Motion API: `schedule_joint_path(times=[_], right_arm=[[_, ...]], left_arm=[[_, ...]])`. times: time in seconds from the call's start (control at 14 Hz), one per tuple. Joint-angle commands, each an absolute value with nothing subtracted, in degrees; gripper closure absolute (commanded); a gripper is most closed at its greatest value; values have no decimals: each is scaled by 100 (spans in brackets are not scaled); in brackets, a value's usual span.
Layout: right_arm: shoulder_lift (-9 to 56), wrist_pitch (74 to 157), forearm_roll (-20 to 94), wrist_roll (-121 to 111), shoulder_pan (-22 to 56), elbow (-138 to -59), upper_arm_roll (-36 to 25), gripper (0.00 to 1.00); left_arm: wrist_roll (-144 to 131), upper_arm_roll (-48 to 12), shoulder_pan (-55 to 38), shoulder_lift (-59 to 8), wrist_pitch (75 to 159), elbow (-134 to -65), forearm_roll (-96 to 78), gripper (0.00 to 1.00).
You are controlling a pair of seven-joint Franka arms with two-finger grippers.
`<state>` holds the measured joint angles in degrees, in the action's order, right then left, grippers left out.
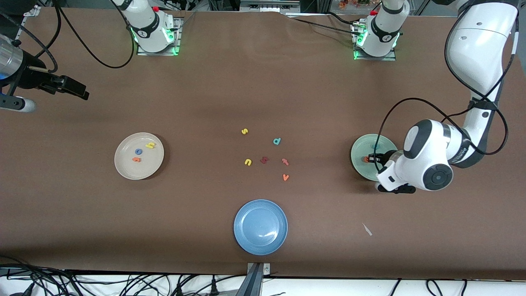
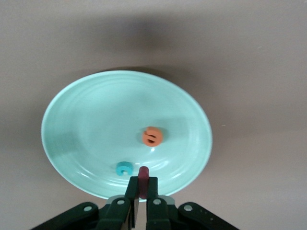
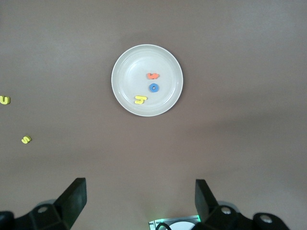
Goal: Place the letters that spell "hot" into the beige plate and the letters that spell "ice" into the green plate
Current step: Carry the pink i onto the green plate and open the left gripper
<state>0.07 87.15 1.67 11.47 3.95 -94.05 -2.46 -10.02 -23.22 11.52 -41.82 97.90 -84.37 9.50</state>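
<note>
My left gripper [image 2: 142, 182] hangs over the green plate [image 2: 86, 120], shut on the dark red i [image 2: 143, 173], which stands upright between its fingers. In that plate lie the teal c [image 2: 124, 168] and the orange e [image 2: 152, 136]. In the front view the left gripper [image 1: 373, 158] covers part of the green plate [image 1: 363, 146]. The beige plate [image 1: 125, 164] holds the yellow h [image 1: 150, 145], blue o [image 1: 138, 151] and orange t [image 1: 136, 159]. My right gripper [image 3: 140, 191] waits open and empty, high over the right arm's end of the table, looking down on the beige plate [image 3: 127, 72].
Loose letters lie mid-table: a yellow s [image 1: 244, 131], teal d [image 1: 277, 141], yellow u [image 1: 248, 162], a dark red letter [image 1: 264, 160], a pinkish-red t [image 1: 285, 161] and an orange v [image 1: 285, 177]. A blue plate [image 1: 260, 226] sits nearer the front camera. A white scrap [image 1: 367, 229] lies near it.
</note>
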Motion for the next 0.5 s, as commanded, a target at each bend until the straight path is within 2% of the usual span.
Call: schedule_joint_path(times=[0.0,0.29,0.43], right_arm=[[70,8622,255,1195,369,-9237,-229,0],[70,8622,246,1178,369,-9237,-229,0],[114,8605,203,1178,378,-9237,-220,0]], left_arm=[[-590,-2364,1283,-4333,10158,-8682,1247,94],[-519,-2364,1459,-4412,10424,-8982,1547,91],[-519,-2364,1450,-4412,10485,-9026,1547,85]])
